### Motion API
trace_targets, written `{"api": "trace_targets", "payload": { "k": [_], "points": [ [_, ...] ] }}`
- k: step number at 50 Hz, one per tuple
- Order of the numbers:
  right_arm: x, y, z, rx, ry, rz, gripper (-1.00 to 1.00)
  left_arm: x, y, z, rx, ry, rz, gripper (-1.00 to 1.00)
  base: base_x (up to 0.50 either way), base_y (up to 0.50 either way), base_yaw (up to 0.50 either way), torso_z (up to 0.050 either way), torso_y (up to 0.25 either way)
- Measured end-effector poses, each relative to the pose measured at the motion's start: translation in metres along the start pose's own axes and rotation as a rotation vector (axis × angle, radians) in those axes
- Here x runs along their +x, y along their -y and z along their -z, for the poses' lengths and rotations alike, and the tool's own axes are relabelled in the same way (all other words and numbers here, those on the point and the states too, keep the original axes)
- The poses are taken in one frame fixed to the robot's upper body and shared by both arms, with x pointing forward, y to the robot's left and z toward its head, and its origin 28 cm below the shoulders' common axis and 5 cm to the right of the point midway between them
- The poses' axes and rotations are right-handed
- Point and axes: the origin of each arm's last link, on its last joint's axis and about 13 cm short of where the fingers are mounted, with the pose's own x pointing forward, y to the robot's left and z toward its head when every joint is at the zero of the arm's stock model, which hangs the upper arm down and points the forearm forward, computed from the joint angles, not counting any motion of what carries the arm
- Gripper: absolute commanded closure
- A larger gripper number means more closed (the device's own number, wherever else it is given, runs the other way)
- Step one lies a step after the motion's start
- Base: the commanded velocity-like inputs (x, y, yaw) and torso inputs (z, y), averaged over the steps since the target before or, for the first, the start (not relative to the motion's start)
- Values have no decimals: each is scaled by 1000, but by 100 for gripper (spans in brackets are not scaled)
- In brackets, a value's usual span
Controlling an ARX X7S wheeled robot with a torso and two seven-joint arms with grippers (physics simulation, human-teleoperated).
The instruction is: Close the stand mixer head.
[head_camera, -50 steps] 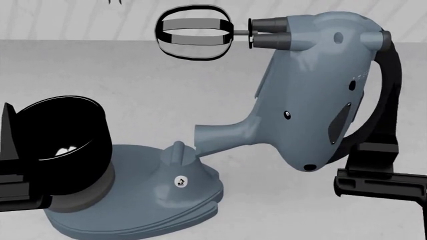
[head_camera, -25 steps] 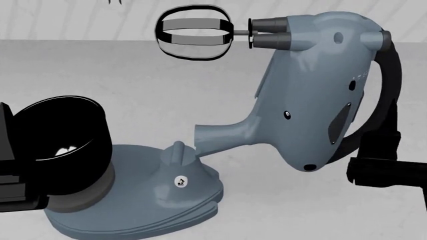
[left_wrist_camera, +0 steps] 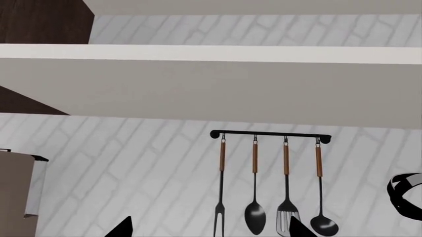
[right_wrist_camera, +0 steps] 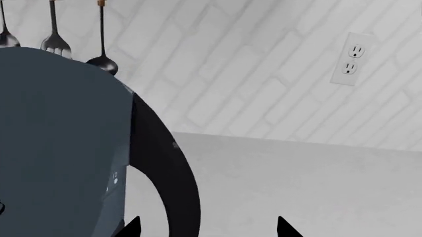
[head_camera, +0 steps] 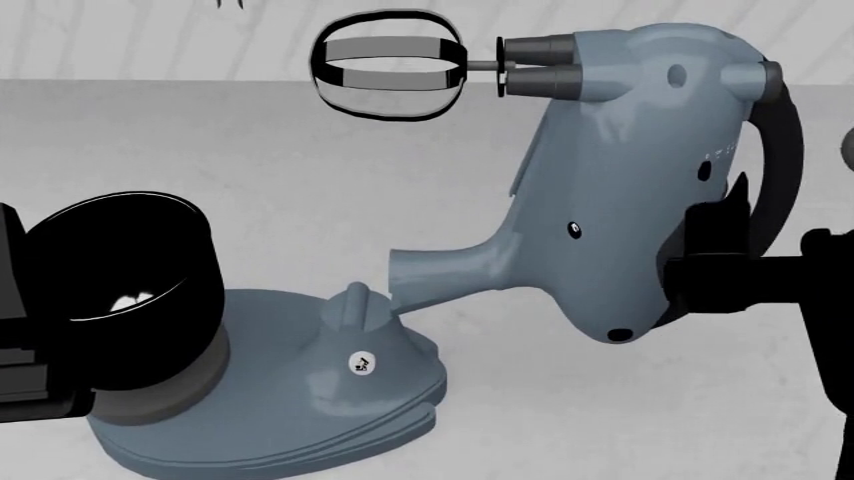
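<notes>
Since a second ago our right tool (head_camera: 714, 250) rose against the stand mixer head (head_camera: 627, 170), fingers apart around its handle. Head was still tilted back over the desk (head_camera: 200, 140), so closing remained undone. Left tool's state: couldn't tell.

The stand mixer head (head_camera: 627, 180) has a smooth, matt blue-grey shell like moulded plastic; its handle band (head_camera: 781, 160) is plain matt black. The bowl (head_camera: 120, 290) is glossy black, with white glints inside. My right gripper (head_camera: 707, 265) reads as flat, unlit black. The counter (head_camera: 240, 150) is pale grey and faintly mottled, like stone. The hanging utensils (left_wrist_camera: 270, 192) have wood-toned handles and shiny black heads.
</notes>
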Motion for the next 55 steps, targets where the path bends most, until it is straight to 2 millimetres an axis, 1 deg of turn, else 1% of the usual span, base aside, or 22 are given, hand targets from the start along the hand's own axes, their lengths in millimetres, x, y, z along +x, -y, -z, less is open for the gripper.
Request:
{"api": "trace_targets", "payload": {
  "k": [11,17,26,35,39,44,50,55],
  "points": [
    [14,1,-6,-33,-39,24,-100,0,0,0,0,0,0,-100,1,0,2,0,0],
    [21,-1,-12,-68,-68,9,-100,0,0,0,0,1,1,-100,10,0,6,0,0],
    [21,-10,-23,-192,-97,-27,-100,0,0,-1,-2,3,1,-100,23,3,20,0,0],
    [18,-21,-41,-383,-31,-19,-100,0,-2,-3,-6,6,-4,-100,31,8,32,0,0],
    [17,-27,-54,-479,2,-18,-100,0,-2,-4,-8,8,-7,-100,33,9,35,0,0],
    [15,-39,-75,-565,65,-32,-100,1,-4,-6,-14,13,-12,-100,32,10,34,0,0],
    [18,-65,-112,-556,186,-151,-100,0,-6,-10,-23,25,-6,-100,25,10,27,0,0],
    [32,-84,-138,-535,174,-257,-100,-2,-8,-16,-37,45,25,-100,20,10,20,0,0]
  ]
}}
